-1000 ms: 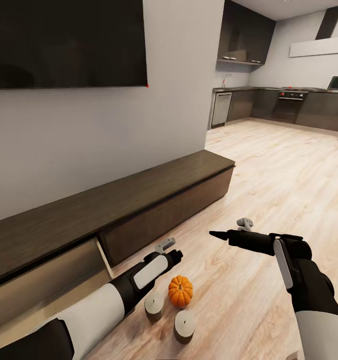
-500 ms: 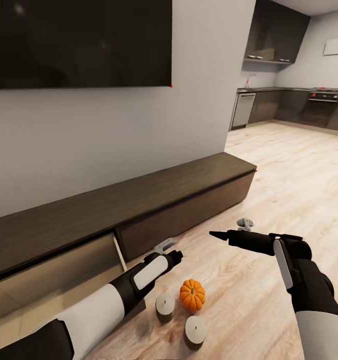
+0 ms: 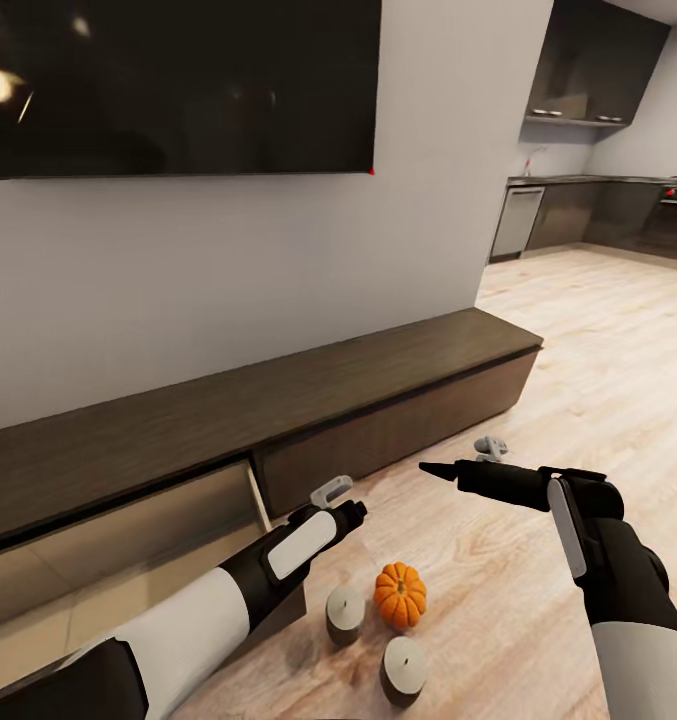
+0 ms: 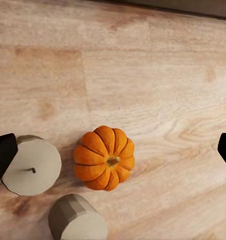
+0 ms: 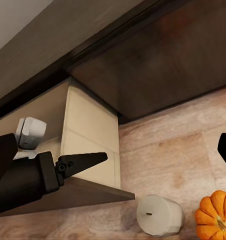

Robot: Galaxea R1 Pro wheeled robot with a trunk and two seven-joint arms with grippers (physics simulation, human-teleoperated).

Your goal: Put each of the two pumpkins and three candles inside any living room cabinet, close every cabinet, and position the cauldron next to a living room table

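Head view: pumpkin (image 3: 399, 594) on the floor beside two candles (image 3: 345, 612), just in front of the cabinet (image 3: 278, 420) with its open drawer (image 3: 128, 540).

Left wrist view: left hand (image 4: 113, 150), fingers apart, above the pumpkin (image 4: 103, 158); descend straight so you straddle it.

Right wrist view: right hand (image 5: 118, 150) apart, empty, near the cabinet.

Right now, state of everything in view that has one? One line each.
cabinet: one drawer pulled open at its left part, the front beside it shut
pumpkin: upright on the floor, not held
candles: two upright on the floor, unlit, not held
left gripper: open, empty, above the pumpkin
right gripper: open, empty
TV: off
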